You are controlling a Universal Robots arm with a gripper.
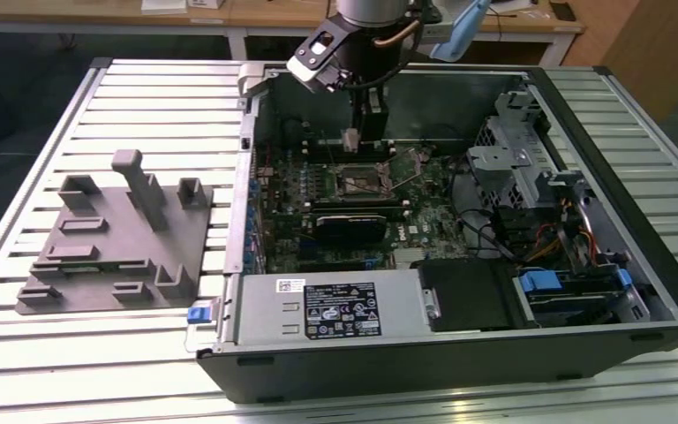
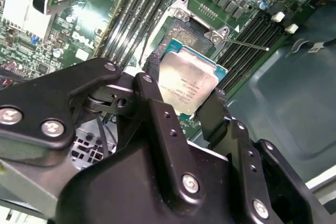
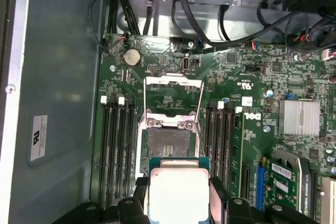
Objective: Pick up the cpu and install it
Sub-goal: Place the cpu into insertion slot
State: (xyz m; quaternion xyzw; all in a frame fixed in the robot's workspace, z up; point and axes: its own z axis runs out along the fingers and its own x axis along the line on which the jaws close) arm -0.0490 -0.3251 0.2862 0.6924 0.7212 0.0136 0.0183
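cpu (image 2: 190, 80) clamped edgewise in gripper (image 2: 184, 90), hovering near open socket (image 3: 169, 142) on motherboard (image 3: 239, 80); install approach step; likely needs cpu squared, level over socket.

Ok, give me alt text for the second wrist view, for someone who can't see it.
The gripper holds the cpu by two opposite edges, silvery top showing, close to the open socket on the green motherboard. Black memory slots run on both sides of the socket.
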